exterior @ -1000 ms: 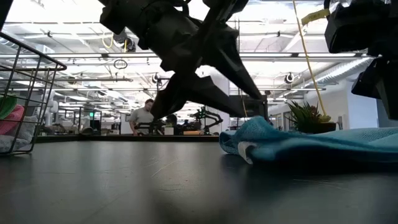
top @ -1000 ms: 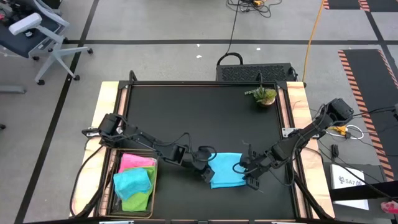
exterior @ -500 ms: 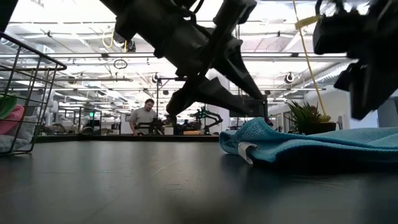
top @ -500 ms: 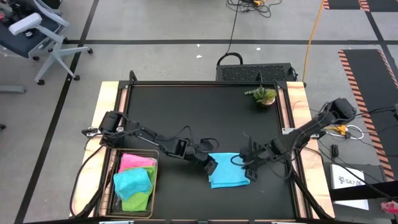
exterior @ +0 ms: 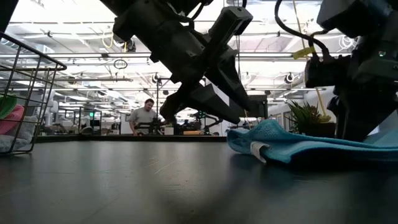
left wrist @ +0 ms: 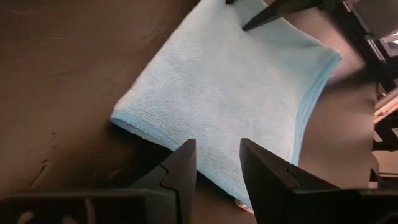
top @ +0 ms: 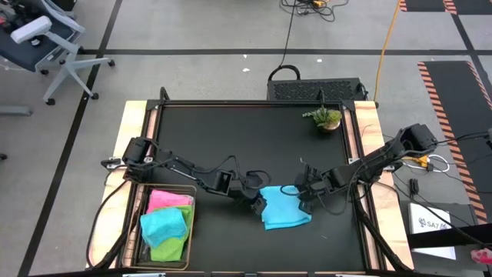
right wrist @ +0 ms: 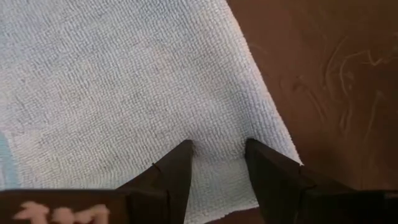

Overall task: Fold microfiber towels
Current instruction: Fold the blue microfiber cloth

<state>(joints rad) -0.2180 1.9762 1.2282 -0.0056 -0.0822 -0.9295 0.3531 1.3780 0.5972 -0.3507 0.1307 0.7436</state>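
Observation:
A light blue microfiber towel (top: pixel 286 209) lies folded flat on the black table, toward the near middle. My left gripper (top: pixel 260 205) stands open at the towel's left edge, slanting down, with the edge (left wrist: pixel 155 134) just ahead of its fingertips. My right gripper (top: pixel 300 198) is open and points steeply down onto the towel's far right part. In the low view the towel (exterior: pixel 311 146) shows as a low heap with a white tag at its left end. Pink, teal and lime towels lie in the wire basket (top: pixel 165 227). My left gripper: its fingertips (left wrist: pixel 186 162) overlap the towel's left edge in its wrist view, and I cannot tell whether they touch it. My right gripper rests both open fingertips (right wrist: pixel 180 158) on the towel's top surface near a corner (right wrist: pixel 273 149), from above. The cloth lies flat on the table and dimples a little between the tips.
The wire basket (exterior: pixel 31 93) with towels stands at the near left corner. A small potted plant (top: pixel 327 118) stands at the far right. Bare black table lies between the towel and the far edge. A person shows far off in the room behind.
My right gripper has moved from the towel's near right corner toward the far edge and down onto the cloth. My left gripper has edged a little toward the far edge. The towel has shifted slightly toward the right edge and turned a little.

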